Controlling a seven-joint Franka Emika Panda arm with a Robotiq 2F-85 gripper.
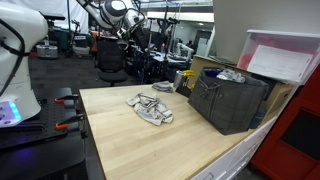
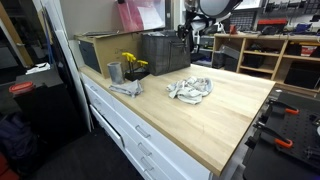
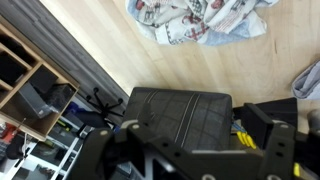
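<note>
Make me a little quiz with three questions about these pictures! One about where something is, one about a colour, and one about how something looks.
1. Where does the cloth lie?
A. on the floor
B. on the wooden table
C. on a chair

2. What colour are the flowers?
A. red
B. yellow
C. blue

3. How does the cloth look?
A. folded neatly
B. rolled up tight
C. crumpled in a heap

Answers:
1 B: both exterior views show it in the middle of the tabletop.
2 B: in an exterior view, the blooms standing beside the metal cup are bright yellow.
3 C: the wrist view shows it bunched up and full of wrinkles.
</note>
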